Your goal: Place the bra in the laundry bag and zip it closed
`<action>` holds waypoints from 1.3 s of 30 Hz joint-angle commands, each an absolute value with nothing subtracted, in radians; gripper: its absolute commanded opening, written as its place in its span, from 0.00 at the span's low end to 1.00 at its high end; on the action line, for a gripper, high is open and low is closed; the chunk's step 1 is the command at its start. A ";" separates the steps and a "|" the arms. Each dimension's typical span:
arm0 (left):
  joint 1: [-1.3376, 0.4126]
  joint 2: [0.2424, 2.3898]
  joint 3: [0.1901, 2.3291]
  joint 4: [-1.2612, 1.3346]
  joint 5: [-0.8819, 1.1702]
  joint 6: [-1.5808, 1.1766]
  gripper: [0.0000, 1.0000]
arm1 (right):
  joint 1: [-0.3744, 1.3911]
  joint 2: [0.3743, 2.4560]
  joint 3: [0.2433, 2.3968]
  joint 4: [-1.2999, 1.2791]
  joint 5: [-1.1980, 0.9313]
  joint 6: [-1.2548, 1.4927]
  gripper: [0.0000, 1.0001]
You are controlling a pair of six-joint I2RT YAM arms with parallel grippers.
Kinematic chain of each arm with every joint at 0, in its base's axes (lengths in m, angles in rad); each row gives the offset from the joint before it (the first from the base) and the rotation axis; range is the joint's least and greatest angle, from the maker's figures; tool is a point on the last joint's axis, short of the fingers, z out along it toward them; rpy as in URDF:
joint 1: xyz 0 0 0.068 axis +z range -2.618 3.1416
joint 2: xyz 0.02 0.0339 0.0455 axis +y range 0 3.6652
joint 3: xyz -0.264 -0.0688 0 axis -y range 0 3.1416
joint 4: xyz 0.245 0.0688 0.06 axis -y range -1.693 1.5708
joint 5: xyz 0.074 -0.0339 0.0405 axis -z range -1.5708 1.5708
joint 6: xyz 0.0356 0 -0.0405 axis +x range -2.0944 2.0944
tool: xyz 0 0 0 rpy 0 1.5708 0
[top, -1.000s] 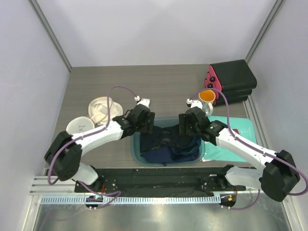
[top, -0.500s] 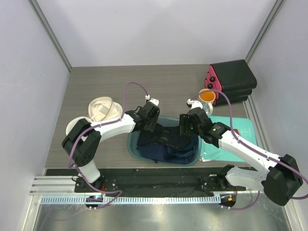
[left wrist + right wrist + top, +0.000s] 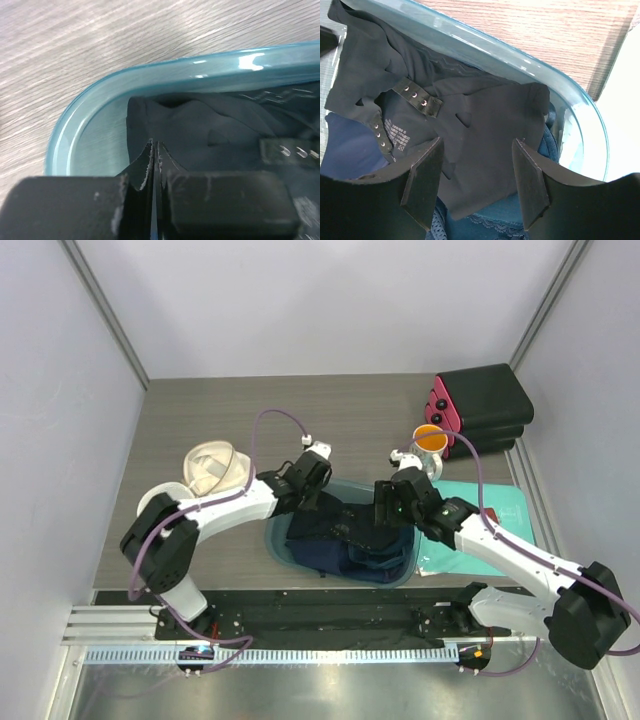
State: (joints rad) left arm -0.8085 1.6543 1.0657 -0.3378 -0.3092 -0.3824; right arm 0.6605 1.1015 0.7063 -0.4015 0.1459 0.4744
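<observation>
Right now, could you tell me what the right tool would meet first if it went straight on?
The right tool would likely meet the black bra, lying in the teal tub ahead of its open jaws; depth is unclear.

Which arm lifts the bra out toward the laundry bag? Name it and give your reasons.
Left. The left claw is shut above the bra at the bin's corner, and the laundry bag lies on that side. The right claw hangs open above the fabric.
</observation>
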 commanded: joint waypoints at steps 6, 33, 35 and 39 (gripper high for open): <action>-0.845 1.326 1.012 -0.298 -0.405 -0.414 0.00 | 0.657 1.046 0.707 -0.371 0.147 0.483 0.62; -0.845 1.164 0.904 -0.262 -0.178 -0.532 0.08 | 0.655 1.250 0.646 -0.169 0.439 0.422 0.41; -0.845 1.160 0.904 -0.270 -0.181 -0.529 0.08 | 0.655 1.250 0.634 -0.130 0.420 0.411 0.41; -0.844 1.137 0.905 -0.288 -0.199 -0.515 0.09 | 0.655 1.247 0.634 -0.104 0.396 0.393 0.24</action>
